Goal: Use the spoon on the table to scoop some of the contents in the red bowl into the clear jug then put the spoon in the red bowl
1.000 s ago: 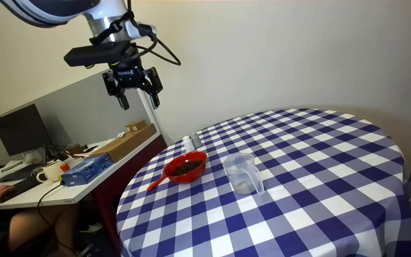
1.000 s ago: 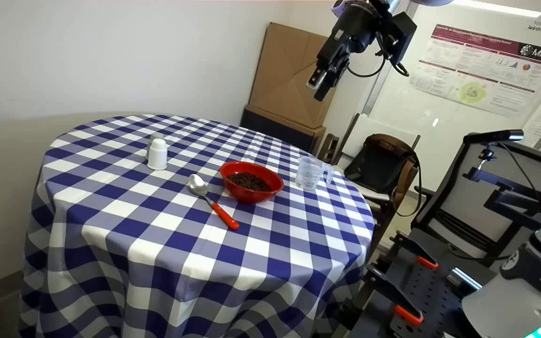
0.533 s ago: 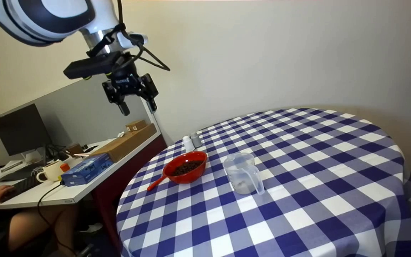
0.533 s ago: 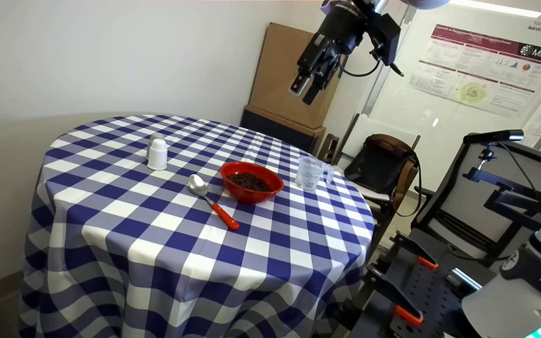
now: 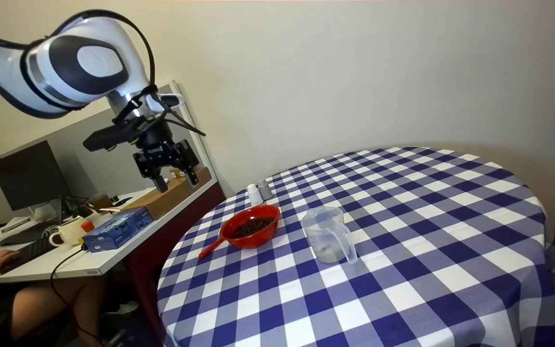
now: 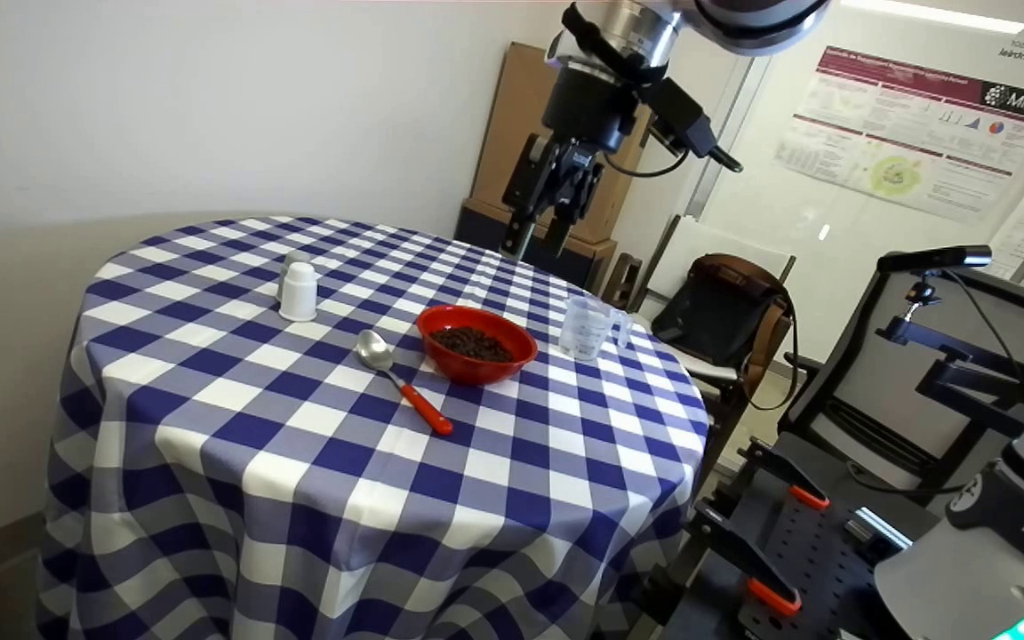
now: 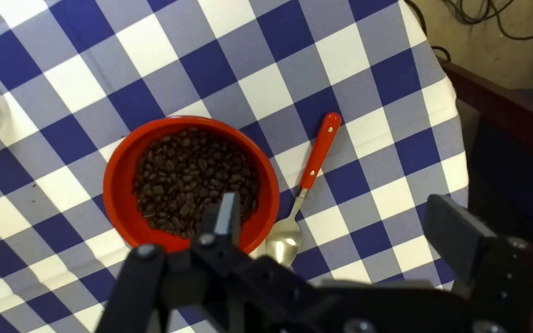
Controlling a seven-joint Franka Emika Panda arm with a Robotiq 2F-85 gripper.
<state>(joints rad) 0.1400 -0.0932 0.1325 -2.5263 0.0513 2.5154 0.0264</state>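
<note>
Wrist view: we judge all steps outstanding, pick-up to stowage. The table is round and cloth-covered. We find the gripper wide and unloaded. The smooth red bowl stands near the translucent measuring jug, which in both exterior views shows no dark fill. The red-handled metal spoon lies beside the bowl of oval coffee beans.
</note>
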